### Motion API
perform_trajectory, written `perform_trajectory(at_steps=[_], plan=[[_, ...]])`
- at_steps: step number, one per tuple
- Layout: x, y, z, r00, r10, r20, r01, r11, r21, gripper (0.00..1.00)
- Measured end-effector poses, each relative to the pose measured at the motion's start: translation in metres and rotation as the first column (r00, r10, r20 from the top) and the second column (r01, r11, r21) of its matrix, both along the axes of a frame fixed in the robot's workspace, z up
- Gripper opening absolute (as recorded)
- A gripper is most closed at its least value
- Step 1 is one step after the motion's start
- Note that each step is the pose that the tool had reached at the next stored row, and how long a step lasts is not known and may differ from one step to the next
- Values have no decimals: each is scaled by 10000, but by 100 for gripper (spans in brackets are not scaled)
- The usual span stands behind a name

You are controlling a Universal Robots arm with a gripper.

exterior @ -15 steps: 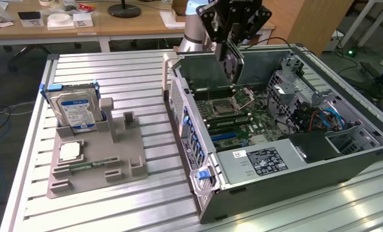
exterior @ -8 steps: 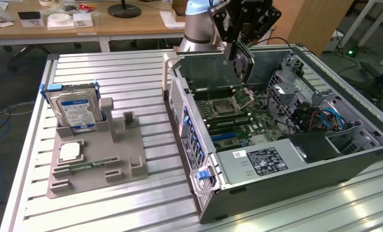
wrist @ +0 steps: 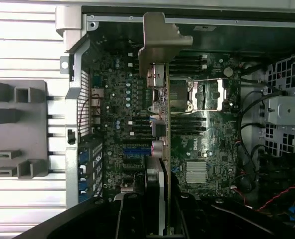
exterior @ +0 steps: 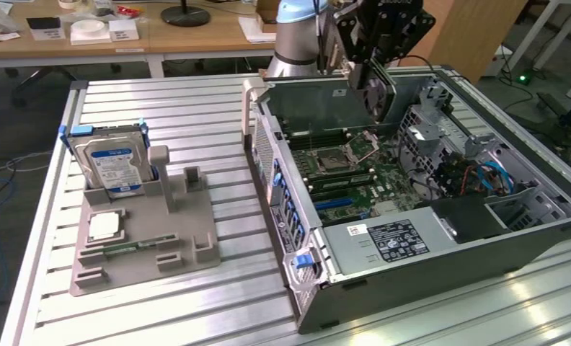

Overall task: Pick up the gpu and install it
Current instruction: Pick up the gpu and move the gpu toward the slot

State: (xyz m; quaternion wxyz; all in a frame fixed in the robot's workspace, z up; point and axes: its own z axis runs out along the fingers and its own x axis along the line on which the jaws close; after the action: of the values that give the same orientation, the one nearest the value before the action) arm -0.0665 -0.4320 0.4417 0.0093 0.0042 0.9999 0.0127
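The gpu (exterior: 378,97) is a slim dark card hanging upright under my gripper (exterior: 372,68), above the back part of the open computer case (exterior: 411,274). In the wrist view the gpu (wrist: 160,124) appears edge-on, its metal bracket (wrist: 159,35) toward the case's rear wall, with the motherboard (wrist: 122,119) below it. My gripper (wrist: 159,214) is shut on the card, and a dark finger (wrist: 130,216) shows on either side of it. The card's lower edge is above the board; I cannot tell whether it touches a slot.
A grey parts holder (exterior: 184,216) on the slatted table carries a silver hard drive (exterior: 117,162), a processor (exterior: 104,227) and a green memory stick (exterior: 132,246). Inside the case are the processor socket (exterior: 339,155), a power supply (exterior: 391,241) and drive cages with cables (exterior: 478,173).
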Motion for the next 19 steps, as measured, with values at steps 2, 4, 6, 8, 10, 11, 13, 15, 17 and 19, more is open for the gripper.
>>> perform_trajectory(at_steps=[2, 4, 6, 8, 10, 11, 13, 15, 17, 19], plan=[[60, 0, 0, 10000, 1, -1, -1, 10000, -1, 28], [120, 0, -1, 10000, 1, 0, -1, 10000, 0, 28], [182, 0, -1, 10000, 1, -1, -1, 10000, -1, 28], [242, 0, -2, 10000, 1, 0, -1, 10000, -1, 28], [303, 0, -3, 10000, 0, 0, 0, 10000, 0, 28], [334, 0, -3, 10000, 1, 0, -1, 10000, 0, 28], [398, 0, -4, 10000, 0, 0, 0, 10000, 0, 28], [465, 0, -5, 10000, 1, 0, -1, 10000, 0, 28], [531, 0, -6, 10000, 1, 0, -1, 10000, 0, 28], [595, 0, -7, 10000, 1, 0, -1, 10000, 0, 28]])
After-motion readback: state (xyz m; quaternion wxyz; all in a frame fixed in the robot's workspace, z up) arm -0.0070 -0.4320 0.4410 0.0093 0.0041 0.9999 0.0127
